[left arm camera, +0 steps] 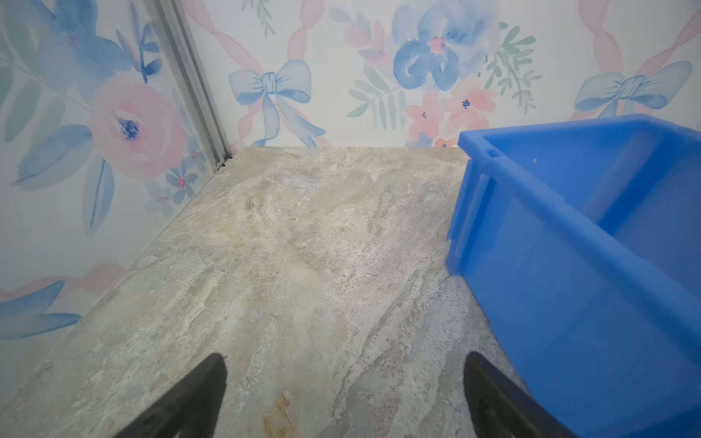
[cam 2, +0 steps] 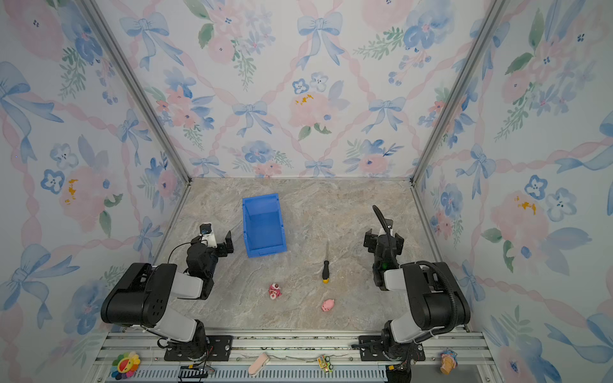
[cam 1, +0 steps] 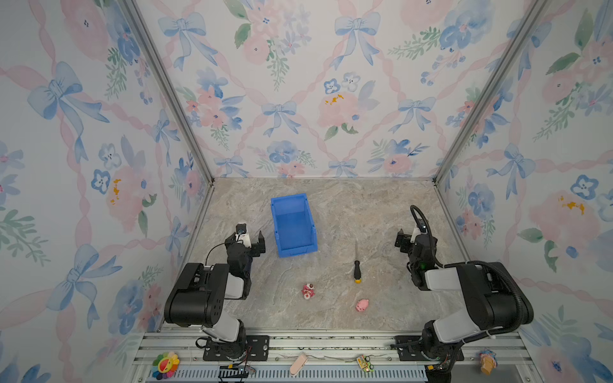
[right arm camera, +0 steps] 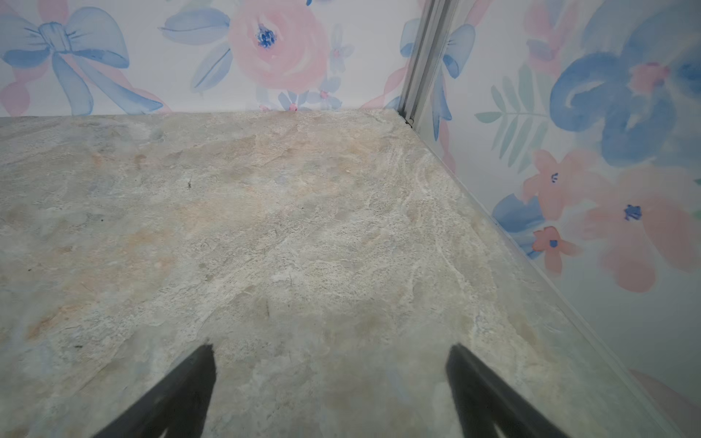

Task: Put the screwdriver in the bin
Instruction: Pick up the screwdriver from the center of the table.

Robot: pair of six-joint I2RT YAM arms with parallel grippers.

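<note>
The screwdriver [cam 1: 357, 267] lies flat on the desk [cam 1: 335, 308] between the arms, with its yellow cap nearest and its thin shaft pointing away. The bin [cam 1: 297, 251] stands well apart, farther back. The screwdriver looks light, stiff and apt to roll. The thick black handle seems the surest hold, since the shaft is slim and slippery. The left jaws and right jaws stand wide and empty. Neither wrist view shows the screwdriver, and its tip is too fine to make out.
</note>
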